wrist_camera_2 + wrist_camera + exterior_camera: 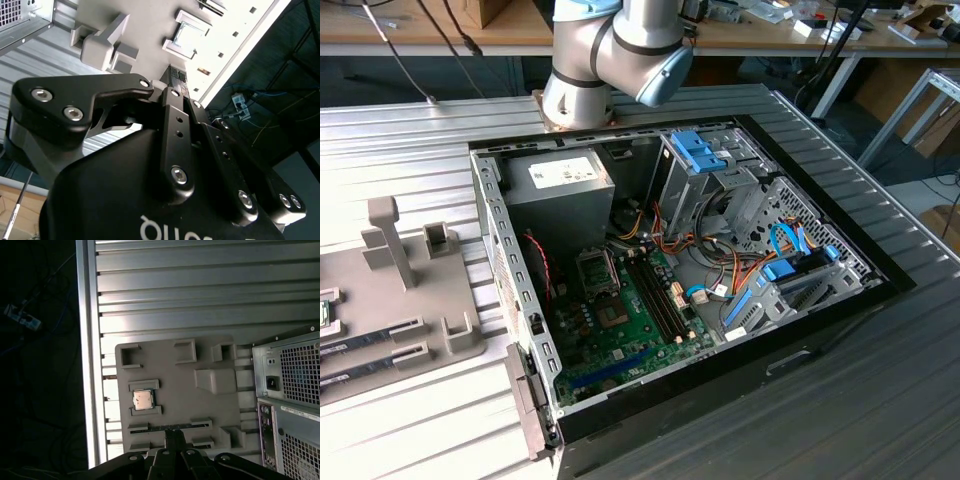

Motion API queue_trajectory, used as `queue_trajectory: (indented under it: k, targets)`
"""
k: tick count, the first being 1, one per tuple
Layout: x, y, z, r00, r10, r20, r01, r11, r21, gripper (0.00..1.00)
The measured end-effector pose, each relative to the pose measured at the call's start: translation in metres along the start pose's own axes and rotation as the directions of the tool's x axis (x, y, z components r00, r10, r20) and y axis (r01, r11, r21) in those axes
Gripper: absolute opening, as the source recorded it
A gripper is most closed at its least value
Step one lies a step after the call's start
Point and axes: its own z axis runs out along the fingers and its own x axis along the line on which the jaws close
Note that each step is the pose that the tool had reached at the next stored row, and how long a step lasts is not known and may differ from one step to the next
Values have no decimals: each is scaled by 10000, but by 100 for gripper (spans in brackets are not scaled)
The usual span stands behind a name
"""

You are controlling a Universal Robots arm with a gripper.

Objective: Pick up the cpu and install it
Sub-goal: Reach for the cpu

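The cpu has a dull silver-grey lid with a green rim. The tray is plain grey and the counter ribbed silver. The motherboard is green, the hand black.

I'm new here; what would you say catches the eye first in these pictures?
An open computer case takes the middle of the exterior view, its green board exposed, with the robot arm beyond it. In the first wrist view, the cpu sits in a grey holder on the ribbed table.

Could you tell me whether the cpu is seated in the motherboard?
No, the first wrist view shows the cpu lying on the grey fixture plate.
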Motion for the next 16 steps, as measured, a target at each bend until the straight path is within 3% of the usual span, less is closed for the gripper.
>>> queue_trajectory:
  k: [16]
  targets:
    - [109, -8, -3, 10000, 1, -1, -1, 10000, 0, 11]
